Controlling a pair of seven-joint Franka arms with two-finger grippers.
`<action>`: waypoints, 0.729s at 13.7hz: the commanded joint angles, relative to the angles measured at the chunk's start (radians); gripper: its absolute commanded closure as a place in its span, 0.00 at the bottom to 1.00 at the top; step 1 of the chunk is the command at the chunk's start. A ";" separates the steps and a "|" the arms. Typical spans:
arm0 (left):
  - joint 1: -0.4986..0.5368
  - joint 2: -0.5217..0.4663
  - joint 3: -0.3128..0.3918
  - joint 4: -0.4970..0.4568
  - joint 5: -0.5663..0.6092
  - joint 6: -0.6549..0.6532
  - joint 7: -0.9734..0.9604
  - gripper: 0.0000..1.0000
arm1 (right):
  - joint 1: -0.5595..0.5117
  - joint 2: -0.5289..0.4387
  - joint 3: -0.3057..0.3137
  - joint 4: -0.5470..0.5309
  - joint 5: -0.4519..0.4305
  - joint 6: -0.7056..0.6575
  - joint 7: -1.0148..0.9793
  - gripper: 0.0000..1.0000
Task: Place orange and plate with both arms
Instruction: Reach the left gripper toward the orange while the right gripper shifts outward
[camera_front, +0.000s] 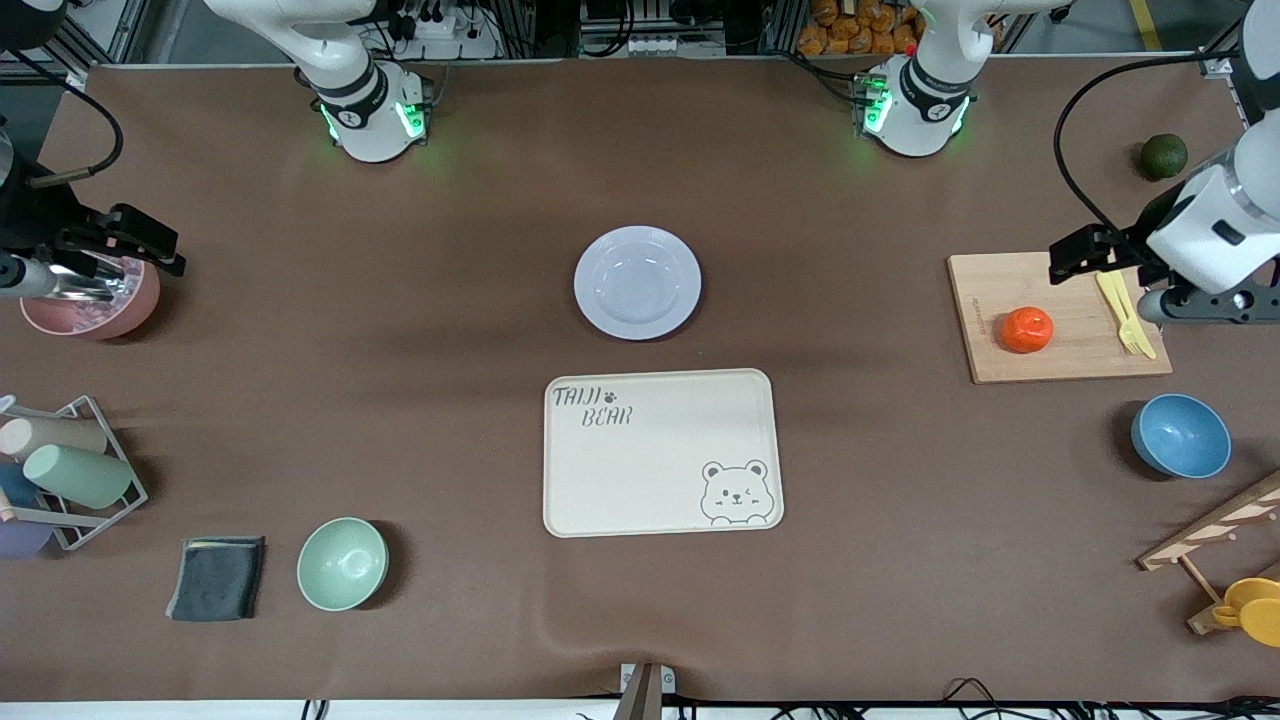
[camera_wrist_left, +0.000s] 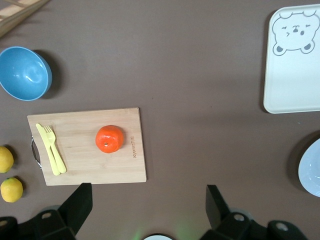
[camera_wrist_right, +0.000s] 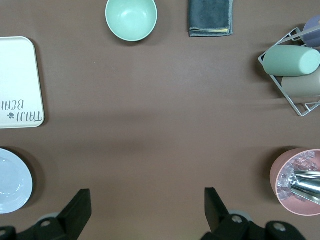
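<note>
The orange (camera_front: 1027, 330) (camera_wrist_left: 109, 139) lies on a wooden cutting board (camera_front: 1060, 345) toward the left arm's end of the table. The pale plate (camera_front: 637, 282) (camera_wrist_left: 311, 168) (camera_wrist_right: 12, 181) sits mid-table, farther from the front camera than the cream bear tray (camera_front: 660, 455). My left gripper (camera_front: 1075, 258) (camera_wrist_left: 149, 197) hangs open and empty over the board's edge nearest the robot bases. My right gripper (camera_front: 150, 245) (camera_wrist_right: 145, 200) hangs open and empty over bare table between the plate and the pink bowl (camera_front: 90, 305) at the right arm's end.
A yellow fork and knife (camera_front: 1125, 312) lie on the board beside the orange. Around the table stand a blue bowl (camera_front: 1180, 436), a mint bowl (camera_front: 342, 563), a grey cloth (camera_front: 217, 577), a wire cup rack (camera_front: 70, 470), a dark green fruit (camera_front: 1163, 156) and two lemons (camera_wrist_left: 10, 189).
</note>
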 joint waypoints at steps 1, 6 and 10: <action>0.008 0.010 0.000 0.010 -0.012 -0.012 0.002 0.00 | -0.004 0.003 0.015 -0.010 -0.017 0.014 0.011 0.00; 0.011 0.010 -0.003 -0.009 -0.013 -0.012 -0.042 0.00 | 0.016 0.026 0.015 -0.010 -0.022 0.038 0.011 0.00; 0.015 0.010 -0.003 -0.009 -0.012 -0.009 -0.041 0.00 | 0.020 0.026 0.015 -0.010 -0.022 0.040 0.011 0.00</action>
